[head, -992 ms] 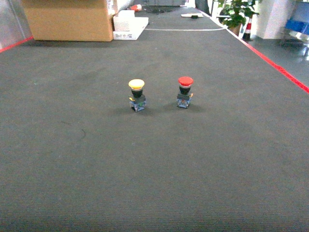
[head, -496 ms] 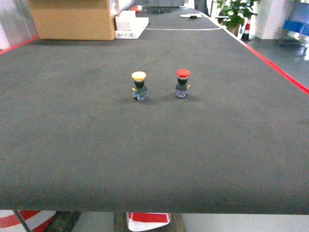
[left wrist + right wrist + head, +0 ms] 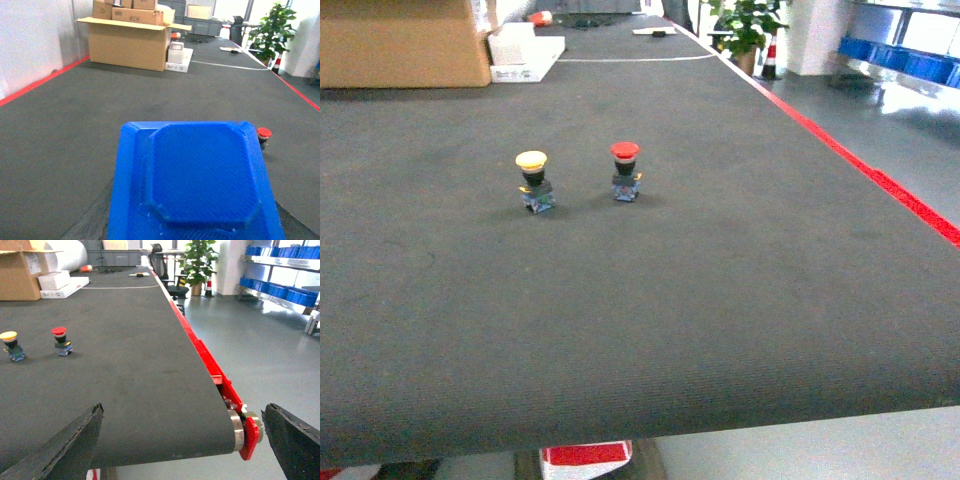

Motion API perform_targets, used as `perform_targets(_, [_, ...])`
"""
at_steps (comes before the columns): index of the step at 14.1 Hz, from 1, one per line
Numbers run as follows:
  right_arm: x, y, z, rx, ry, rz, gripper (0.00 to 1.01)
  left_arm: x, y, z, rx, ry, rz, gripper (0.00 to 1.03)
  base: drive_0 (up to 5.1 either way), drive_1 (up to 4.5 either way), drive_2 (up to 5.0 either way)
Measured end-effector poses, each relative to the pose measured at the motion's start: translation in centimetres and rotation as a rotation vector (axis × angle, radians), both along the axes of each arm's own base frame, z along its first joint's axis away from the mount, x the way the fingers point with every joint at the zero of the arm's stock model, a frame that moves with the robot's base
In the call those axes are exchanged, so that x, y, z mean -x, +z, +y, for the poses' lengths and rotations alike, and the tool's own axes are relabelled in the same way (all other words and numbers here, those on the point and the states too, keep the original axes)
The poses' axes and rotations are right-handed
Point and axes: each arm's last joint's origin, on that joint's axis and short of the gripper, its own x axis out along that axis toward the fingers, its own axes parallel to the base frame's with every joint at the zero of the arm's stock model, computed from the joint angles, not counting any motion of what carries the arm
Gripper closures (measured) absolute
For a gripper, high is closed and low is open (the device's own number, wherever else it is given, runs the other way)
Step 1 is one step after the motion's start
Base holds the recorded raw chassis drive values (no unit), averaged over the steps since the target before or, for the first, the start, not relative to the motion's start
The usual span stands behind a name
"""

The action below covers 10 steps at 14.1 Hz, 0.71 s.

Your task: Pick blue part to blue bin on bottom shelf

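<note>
I see a long dark grey belt surface (image 3: 720, 300) with fine ribbing, edged in red along its right side. Its near end curves over a metal roller (image 3: 239, 429), visible from the right wrist camera. Two push-button parts stand upright on it, near each other but apart: a yellow-capped button (image 3: 533, 180) on the left, a red-capped button (image 3: 625, 170) on the right. At the far end I note a large cardboard box (image 3: 400, 45) and, just beside it, a flat white box (image 3: 520, 55). A white line (image 3: 640, 59) crosses the belt behind them.
</note>
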Motion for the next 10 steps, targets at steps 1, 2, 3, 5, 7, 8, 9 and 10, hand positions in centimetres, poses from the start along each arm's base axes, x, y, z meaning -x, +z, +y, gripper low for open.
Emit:
perform_targets(1, [0.0,0.0,0.0,0.0,0.0,0.0,0.03,0.0,0.0,0.0,0.0,0.0,0.0,0.59,-1.7,-1.65,-1.7])
perform_targets(2, [0.0,0.0,0.0,0.0,0.0,0.0,0.03,0.0,0.01,0.0,0.0,0.0,-0.001,0.59,-1.8,-1.81,-1.8])
perform_targets(3, [0.0,0.0,0.0,0.0,0.0,0.0,0.03,0.0,0.01,0.0,0.001,0.0,-0.001,0.59,-1.8,-1.8,-1.8])
perform_targets(5, [0.0,0.0,0.0,0.0,0.0,0.0,0.03,0.0,0.0,0.0,0.0,0.0,0.0,0.59,-1.6,-1.57,-1.6])
perform_targets(7, [0.0,0.0,0.0,0.0,0.0,0.0,0.03,0.0,0.01,0.0,0.0,0.0,-0.001,0.59,-1.7,-1.68,-1.7])
perform_targets(8, [0.0,0.0,0.0,0.0,0.0,0.0,0.03,0.0,0.0,0.0,0.0,0.001,0.0,0.59,-1.6,-1.61,-1.6])
perform_targets(9, [0.0,0.0,0.0,0.0,0.0,0.0,0.03,0.0,0.01,0.0,0.0,0.0,-0.001,0.59,-1.5,-1.47,-1.5])
perform_targets(10, [0.0,0.0,0.0,0.0,0.0,0.0,0.03,0.0,0.0,0.0,0.0,-0.001,0.0,0.59,-1.6,-1.56,-1.6])
